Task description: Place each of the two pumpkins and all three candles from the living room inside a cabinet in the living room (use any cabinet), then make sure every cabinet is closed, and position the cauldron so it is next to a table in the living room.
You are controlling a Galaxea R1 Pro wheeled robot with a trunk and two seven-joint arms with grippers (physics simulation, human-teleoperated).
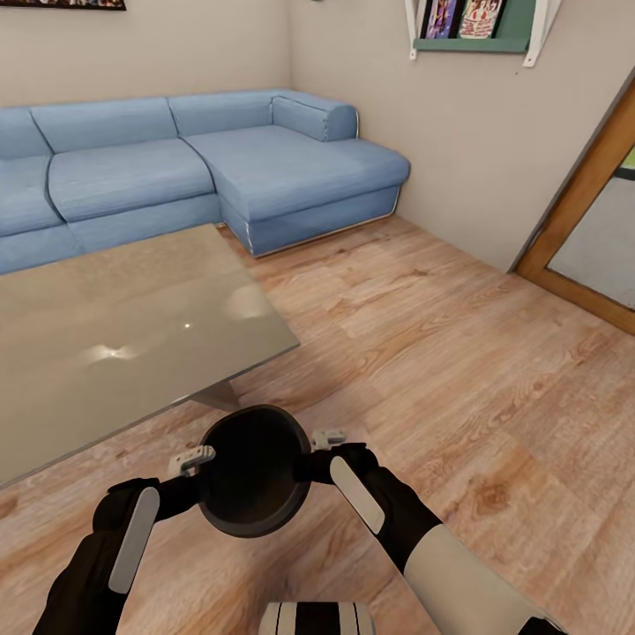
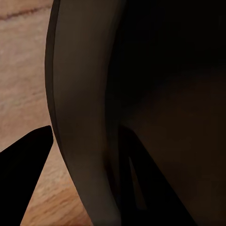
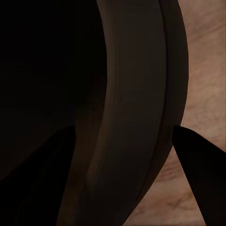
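A round black cauldron [image 1: 253,472] hangs just above the wood floor in front of me, its open mouth facing up. My left gripper [image 1: 201,469] is shut on its left rim and my right gripper [image 1: 314,459] is shut on its right rim. In the left wrist view the thick dark rim [image 2: 80,117] runs between the two fingers of that gripper [image 2: 84,174]. The right wrist view shows the same rim [image 3: 136,94] pinched by the right gripper [image 3: 127,165]. The beige-topped table [image 1: 115,335] stands just beyond the cauldron, to the left. The pumpkins, candles and cabinet are out of view.
A blue corner sofa [image 1: 194,168] lines the far wall behind the table. A wooden-framed door [image 1: 586,203] is at the right, and a wall shelf [image 1: 476,26] hangs high up. Open wood floor [image 1: 423,353] stretches to the right of the table.
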